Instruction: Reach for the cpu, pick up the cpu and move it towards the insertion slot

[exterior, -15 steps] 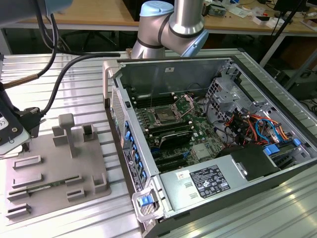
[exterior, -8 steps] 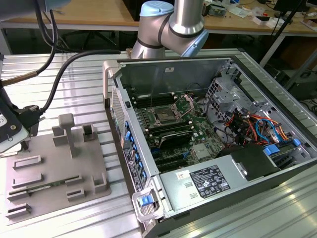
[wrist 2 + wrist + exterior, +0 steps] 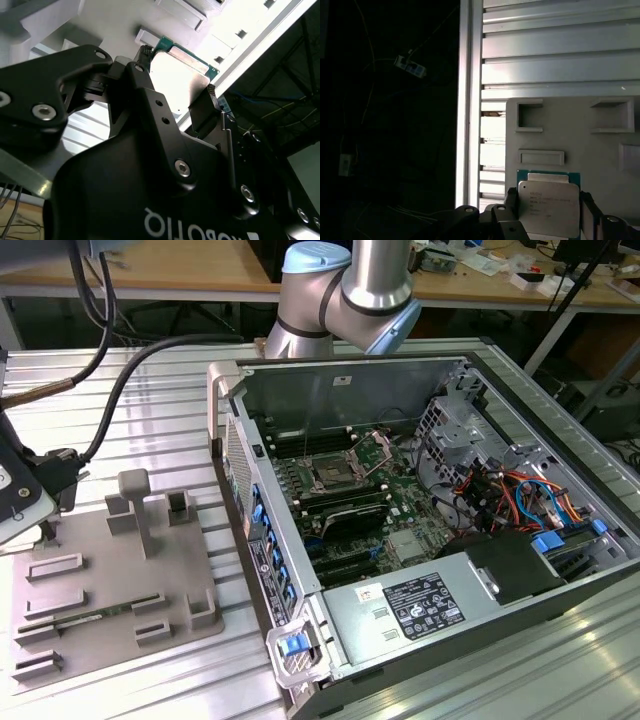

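Likely lab: cluttered workbench (image 3: 170, 265), opened computer (image 3: 340, 390)

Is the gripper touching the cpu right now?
Touching. In the second wrist view the gripper has its pads pressed against opposite edges of the cpu.

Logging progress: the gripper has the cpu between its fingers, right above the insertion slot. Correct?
No. The gripper has the cpu between its fingers, but above the grey tray, as the first wrist view shows, not the insertion slot.
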